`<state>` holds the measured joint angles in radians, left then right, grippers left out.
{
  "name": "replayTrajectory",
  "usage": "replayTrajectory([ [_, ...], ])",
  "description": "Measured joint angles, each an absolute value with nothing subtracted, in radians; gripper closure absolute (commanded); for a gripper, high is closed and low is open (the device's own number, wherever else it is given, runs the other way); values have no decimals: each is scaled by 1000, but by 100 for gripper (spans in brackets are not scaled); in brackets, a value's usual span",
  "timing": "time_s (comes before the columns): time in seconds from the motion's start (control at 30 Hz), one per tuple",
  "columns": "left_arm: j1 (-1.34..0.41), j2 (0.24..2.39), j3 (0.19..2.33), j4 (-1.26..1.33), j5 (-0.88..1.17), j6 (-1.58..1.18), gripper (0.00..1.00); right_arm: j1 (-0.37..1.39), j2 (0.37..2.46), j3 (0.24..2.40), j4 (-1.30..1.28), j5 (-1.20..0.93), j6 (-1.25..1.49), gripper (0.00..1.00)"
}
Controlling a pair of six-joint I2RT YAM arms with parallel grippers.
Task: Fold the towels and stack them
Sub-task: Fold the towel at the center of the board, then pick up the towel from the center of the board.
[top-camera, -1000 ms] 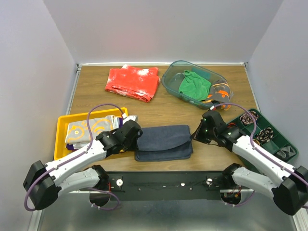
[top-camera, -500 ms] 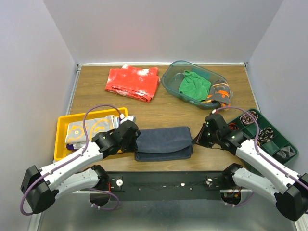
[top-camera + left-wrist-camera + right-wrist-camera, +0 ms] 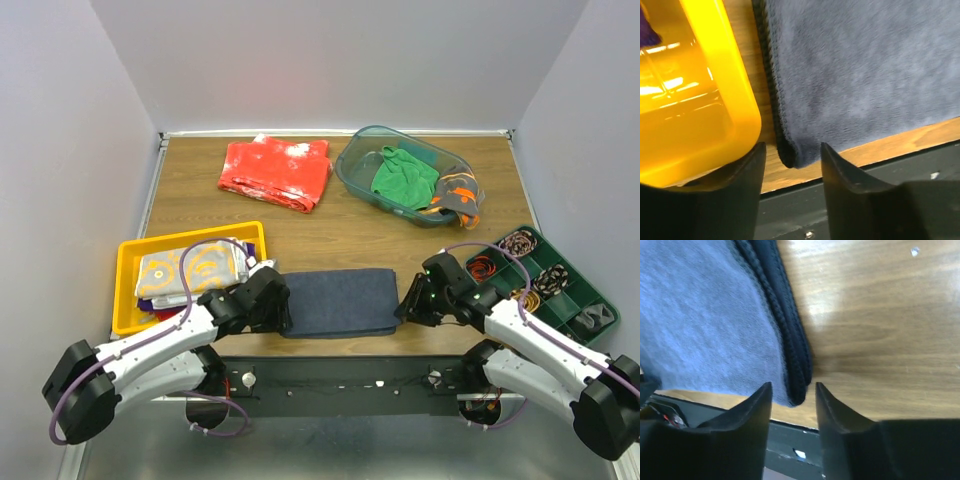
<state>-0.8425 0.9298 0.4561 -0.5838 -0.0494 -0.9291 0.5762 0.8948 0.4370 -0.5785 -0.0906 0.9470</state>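
Navy towel (image 3: 338, 302) lies folded, low centre of the top view. Left gripper (image 3: 791, 152) and right gripper (image 3: 793, 389) both spread, astride its near corners (no pinch). We judge the fold done. Next: regrip, lift onto the stack in the yellow tray (image 3: 124, 285).

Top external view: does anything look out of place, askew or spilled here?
One thing: the grey-and-orange towel hangs over the near-right rim of the translucent teal bin, half spilling out. The green towel lies crumpled inside it. The navy towel sits folded and square near the table's front edge.
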Motion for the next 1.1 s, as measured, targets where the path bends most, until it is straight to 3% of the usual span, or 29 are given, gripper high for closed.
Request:
replayTrajectory([
  [0.23,-845,887,482,-574,-125,-932,30,576,931,439,-494,-33,929,33],
  [0.53,-846,1028,482,-506,-233,-928,34,577,1118,468,-325,55,876,33],
  [0.93,-899,1161,484,-327,-311,-950,61,677,1222,521,-290,189,867,47],
  [1.03,-928,1180,484,-305,-328,-977,79,702,1226,521,-295,221,876,56],
  [1.07,-937,1187,484,-298,-333,-988,91,714,1232,524,-298,234,882,60],
  [1.1,-943,1190,484,-294,-335,-992,97,726,1243,529,-298,245,888,72],
])
